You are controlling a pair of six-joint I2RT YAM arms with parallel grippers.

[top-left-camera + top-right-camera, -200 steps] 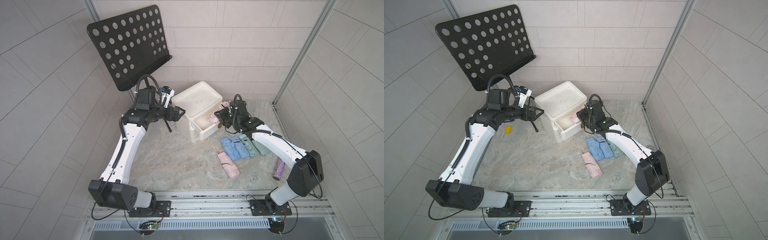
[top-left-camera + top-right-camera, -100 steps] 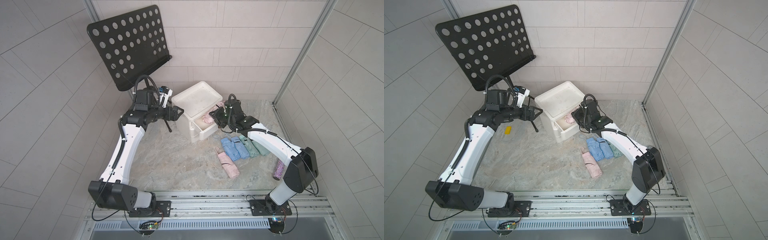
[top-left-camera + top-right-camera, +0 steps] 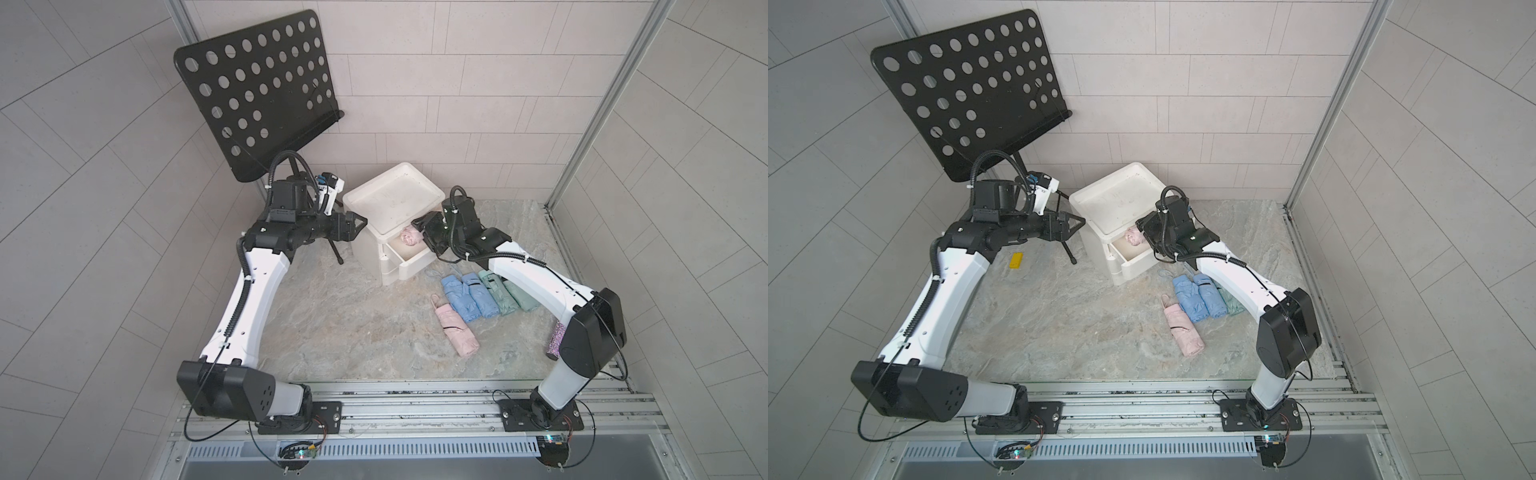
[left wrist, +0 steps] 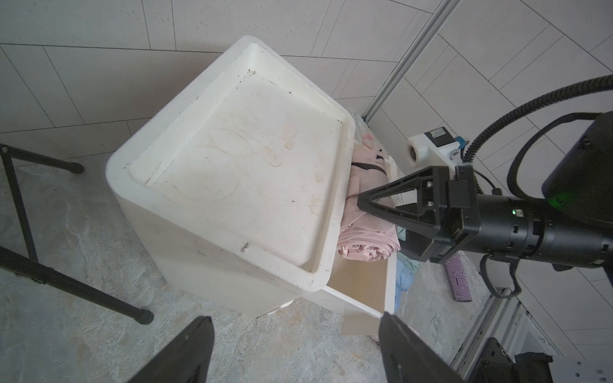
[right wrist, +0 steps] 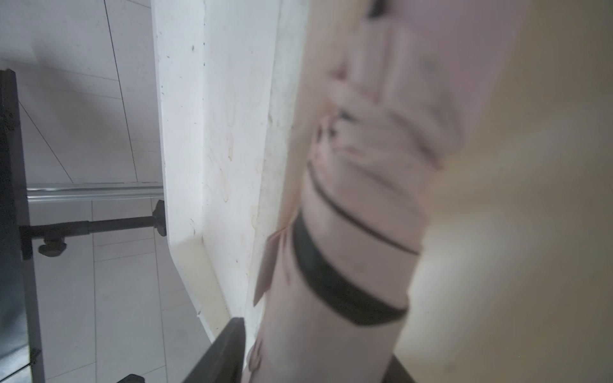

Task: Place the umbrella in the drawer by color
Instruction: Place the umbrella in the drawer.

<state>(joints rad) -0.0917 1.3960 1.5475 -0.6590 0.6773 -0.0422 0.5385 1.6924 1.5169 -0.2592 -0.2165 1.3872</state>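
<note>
A pink folded umbrella [image 3: 409,237] [image 5: 365,199] lies in the pulled-out top drawer [image 3: 415,261] of the white cabinet [image 3: 392,201]. My right gripper [image 3: 424,235] [image 5: 315,345] is over the drawer, open, its jaws on either side of the umbrella with a sliver of gap at one finger. My left gripper [image 3: 360,222] [image 4: 297,318] hovers open and empty at the cabinet's other side. On the floor lie a second pink umbrella [image 3: 455,330], two blue ones [image 3: 467,297] and green ones [image 3: 507,295].
A black perforated music stand [image 3: 253,89] rises behind my left arm, with its tripod legs [image 4: 66,282] on the floor beside the cabinet. A purple glittery object [image 3: 555,343] lies by my right arm's base. A small yellow piece [image 3: 1016,261] rests near the left wall.
My right gripper carried the pink umbrella leftward into the open drawer, and its jaws have since spread apart. The left arm has stayed still.
</note>
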